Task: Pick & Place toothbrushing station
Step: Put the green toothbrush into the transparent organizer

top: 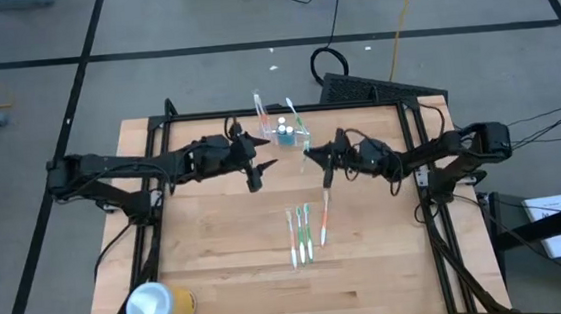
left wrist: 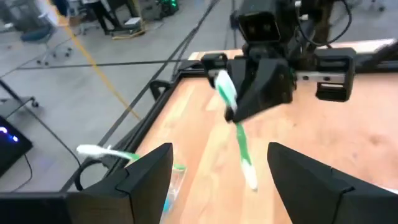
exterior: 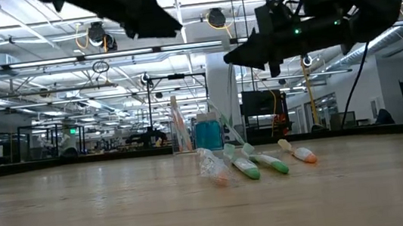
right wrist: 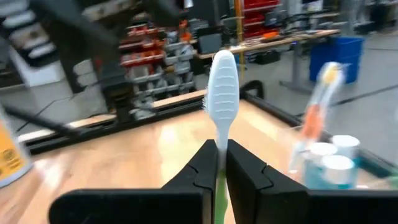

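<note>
The see-through holder [top: 284, 132] stands on its base near the table's far edge, with blue-and-white tubes and a few toothbrushes upright in it. It also shows in the low view [exterior: 205, 134] and the right wrist view [right wrist: 326, 163]. My right gripper [top: 310, 153] is just right of the holder, above the table, shut on a green-and-white toothbrush [left wrist: 239, 140]. My left gripper [top: 257, 174] hangs open and empty just left of the holder, its fingers wide apart in the left wrist view [left wrist: 221, 180]. My right gripper pinches the toothbrush's neck [right wrist: 219, 135], just below the white head, between its two fingers. The fingers come roughly level from the table's right and lie across the brush. The head [left wrist: 222, 84] stands above the fingers, and the green handle [left wrist: 244, 158] slants down below them, clear of the table.
Several toothbrushes [top: 301, 236] lie side by side at the table's middle, and one with an orange end [top: 323, 217] lies just to their right. A yellow cylinder with a white round end [top: 157, 305] lies at the near left corner. Bare wood lies on both sides.
</note>
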`<act>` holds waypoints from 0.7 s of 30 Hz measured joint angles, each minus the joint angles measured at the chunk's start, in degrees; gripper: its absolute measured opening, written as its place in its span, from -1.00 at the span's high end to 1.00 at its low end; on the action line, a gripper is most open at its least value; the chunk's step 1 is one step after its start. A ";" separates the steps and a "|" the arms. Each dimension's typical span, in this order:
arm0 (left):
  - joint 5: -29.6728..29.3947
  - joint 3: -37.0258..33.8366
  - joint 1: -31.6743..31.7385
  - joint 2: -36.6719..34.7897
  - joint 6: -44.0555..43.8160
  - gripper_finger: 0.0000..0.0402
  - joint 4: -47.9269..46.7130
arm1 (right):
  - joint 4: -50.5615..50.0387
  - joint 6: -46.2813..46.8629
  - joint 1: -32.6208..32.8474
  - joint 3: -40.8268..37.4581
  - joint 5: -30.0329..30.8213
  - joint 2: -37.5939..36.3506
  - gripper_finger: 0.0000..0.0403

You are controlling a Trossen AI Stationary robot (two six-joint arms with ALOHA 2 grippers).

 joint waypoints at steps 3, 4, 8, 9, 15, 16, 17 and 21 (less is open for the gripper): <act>2.47 -3.06 2.97 -1.43 -1.59 -0.35 1.66 | 0.58 0.00 -3.77 0.88 -0.18 0.00 0.94; 3.75 -3.85 3.86 -1.99 -1.65 -0.35 2.38 | 0.54 0.00 -4.97 1.47 -0.92 0.00 0.94; 6.61 -8.02 6.90 -3.53 -3.13 -0.35 7.54 | -2.05 -0.02 -9.48 6.26 -6.25 -0.02 0.94; 6.78 -9.00 7.57 -3.62 -3.40 -0.35 8.71 | -5.28 -0.26 -10.50 8.19 -6.52 -0.02 0.94; 6.78 -12.47 10.56 -3.57 -5.73 -0.35 12.36 | -27.82 -5.23 -16.56 20.16 -6.20 0.07 0.94; 6.81 -12.53 10.89 -3.57 -5.81 -0.35 12.39 | -29.67 -6.01 -17.18 21.53 -6.00 0.19 0.94; 6.90 -12.53 11.09 -3.58 -5.89 -0.35 12.45 | -30.67 -6.56 -17.64 22.55 -6.03 0.27 0.94; 6.89 -12.55 11.25 -3.60 -5.87 -0.35 12.35 | -31.16 -8.50 -18.93 24.42 -6.05 0.31 0.94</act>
